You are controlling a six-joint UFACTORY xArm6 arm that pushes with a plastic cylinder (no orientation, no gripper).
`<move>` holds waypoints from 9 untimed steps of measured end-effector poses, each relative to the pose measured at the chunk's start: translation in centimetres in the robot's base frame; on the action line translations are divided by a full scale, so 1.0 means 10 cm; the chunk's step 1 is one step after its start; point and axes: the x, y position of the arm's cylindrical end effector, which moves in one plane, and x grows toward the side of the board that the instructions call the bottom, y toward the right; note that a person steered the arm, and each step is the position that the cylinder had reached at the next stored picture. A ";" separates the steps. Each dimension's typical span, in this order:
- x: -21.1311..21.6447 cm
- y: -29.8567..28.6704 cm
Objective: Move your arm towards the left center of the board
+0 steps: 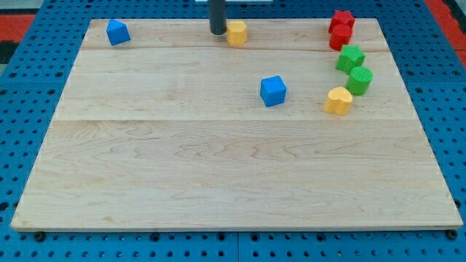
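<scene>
Tip (218, 33) beside yellow block (237, 33)

Straight dark rod (218, 16), cylindrical, matte charcoal-black finish, uniform width throughout visible length. Blunt lower end, my tip (218, 33). Upper section cut off by frame edge.

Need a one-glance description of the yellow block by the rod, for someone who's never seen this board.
Start at the wooden board and follow its top edge to the middle, where the dark rod comes down. My tip sits just left of a yellow block. The other yellow block lies far right beside the green ones.
</scene>
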 end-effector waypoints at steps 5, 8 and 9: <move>0.33 -0.90; 0.53 -1.23; 1.04 -1.32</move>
